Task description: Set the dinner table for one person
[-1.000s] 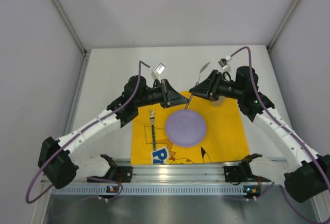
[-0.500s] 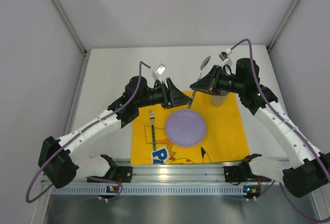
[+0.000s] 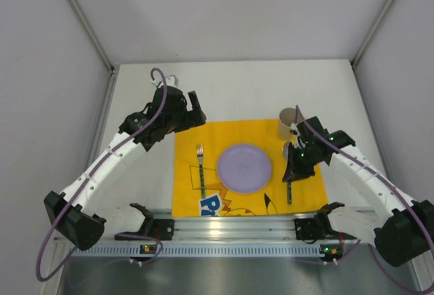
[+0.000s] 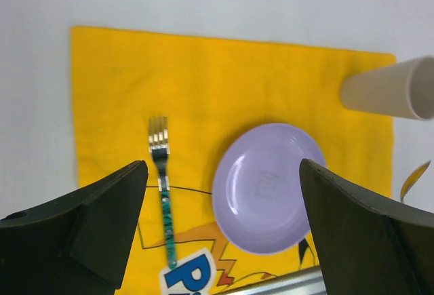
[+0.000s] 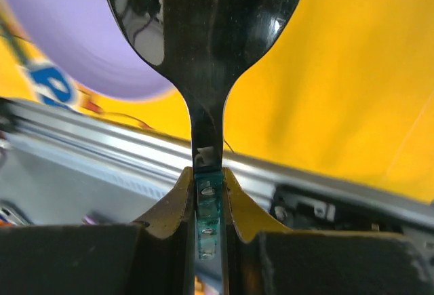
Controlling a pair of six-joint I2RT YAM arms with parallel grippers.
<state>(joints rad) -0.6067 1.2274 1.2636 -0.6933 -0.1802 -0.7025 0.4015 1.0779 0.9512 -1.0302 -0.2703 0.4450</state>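
One claw's busy: the right gripper (image 5: 205, 188) is clamped on the spoon (image 5: 203, 30) by its green handle, just rt of the lilac plate (image 3: 244, 167), over the yellow mat (image 3: 308, 173). Left gripper (image 4: 222, 173) hangs wide open (fork (image 4: 163, 193) lies left of the plate). Mat sits on the white dinner table (image 3: 237, 85), toward its near edge, with the cup (image 3: 288, 124) by the mat's far rt corner.
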